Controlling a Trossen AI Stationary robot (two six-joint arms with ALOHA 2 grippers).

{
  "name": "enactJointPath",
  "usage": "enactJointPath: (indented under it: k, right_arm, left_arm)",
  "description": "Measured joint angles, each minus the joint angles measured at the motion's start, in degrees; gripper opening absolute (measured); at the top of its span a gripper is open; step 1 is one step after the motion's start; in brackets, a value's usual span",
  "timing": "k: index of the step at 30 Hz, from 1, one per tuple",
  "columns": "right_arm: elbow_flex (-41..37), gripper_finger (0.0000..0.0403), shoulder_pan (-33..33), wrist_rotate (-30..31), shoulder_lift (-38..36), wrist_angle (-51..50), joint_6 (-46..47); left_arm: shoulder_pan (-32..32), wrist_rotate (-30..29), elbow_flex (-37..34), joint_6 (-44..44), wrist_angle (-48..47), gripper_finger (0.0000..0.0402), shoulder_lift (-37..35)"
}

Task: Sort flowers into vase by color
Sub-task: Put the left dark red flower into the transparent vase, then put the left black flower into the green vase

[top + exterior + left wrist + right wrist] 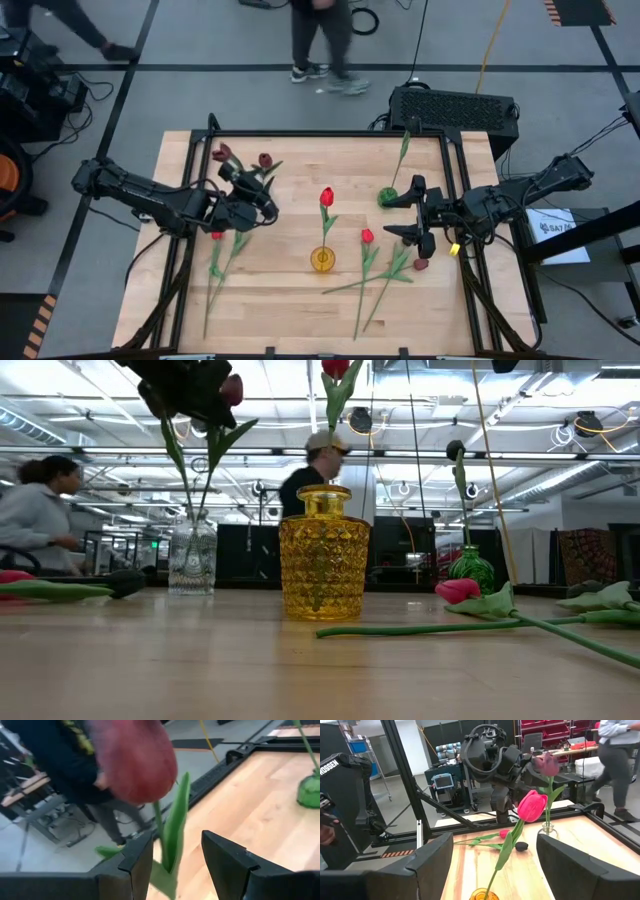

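A maroon tulip stands upright in the clear vase at the table's far left. Its stem and leaf rise between the spread fingers of my open left gripper, and no finger shows touching them. A second maroon tulip leans from the same vase. A red tulip stands in the yellow vase at the middle. A dark tulip rises from the green vase. My right gripper waits open beside the green vase, holding nothing.
Loose tulips lie flat on the wood: a red-headed one with a second stem at the left, a red one and a dark one with crossed stems at the right. A black frame borders the table. People move beyond it.
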Motion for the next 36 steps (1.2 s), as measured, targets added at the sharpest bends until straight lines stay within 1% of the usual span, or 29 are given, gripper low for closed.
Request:
enactJointPath:
  k: [3,9,16,19,23,25,28,30,32,33,36]
  right_arm:
    - [0.0,0.0279,0.0,0.0,0.36,-0.01,0.14]
    - [0.0,0.0279,0.0,0.0,0.61,-0.02,0.09]
    - [0.0,0.0279,0.0,0.0,0.61,-0.02,0.09]
    - [0.0,0.0279,0.0,0.0,0.61,-0.02,0.11]
    - [0.0,0.0279,0.0,-0.01,0.61,-0.02,0.42]
    - [0.0,0.0279,0.0,-0.02,0.61,-0.02,0.45]
    - [0.0,0.0279,0.0,-0.01,0.61,-0.02,0.55]
    - [0.0,0.0279,0.0,-0.02,0.61,-0.02,0.55]
    - [0.0,0.0279,0.0,-0.02,0.63,-0.04,0.57]
    - [0.0,0.0279,0.0,-0.02,0.63,-0.04,0.57]
    - [0.0,0.0279,0.0,-0.02,0.63,-0.04,0.57]
  left_arm:
    - [-1.01,-2.34,0.0,0.0,0.12,0.0176,0.0]
    - [-4.52,-5.05,0.0,0.03,0.2,0.0176,0.0]
    - [-10.99,-5.91,0.02,0.55,-0.02,0.0176,0.0]
    - [-14.16,-7.9,0.04,2.08,-0.04,0.0176,0.0]
    - [-18.22,-12.05,0.04,4.61,-0.06,0.0176,0.0]
    - [-20.17,-12.44,0.05,6.26,-0.03,0.0176,-0.03]
    - [-23.44,-11.78,0.07,6.37,-0.06,0.0176,-0.43]
    - [-25.61,-8.74,0.11,5.53,-0.04,0.0176,-0.9]
    - [-27.37,-2.6,0.11,2.82,-0.14,0.0176,-1.64]
    - [-27.98,1.48,0.12,1.17,-0.16,0.0176,-1.98]
    - [-28.97,17.3,0.17,-4.81,-0.55,0.0176,-2.31]
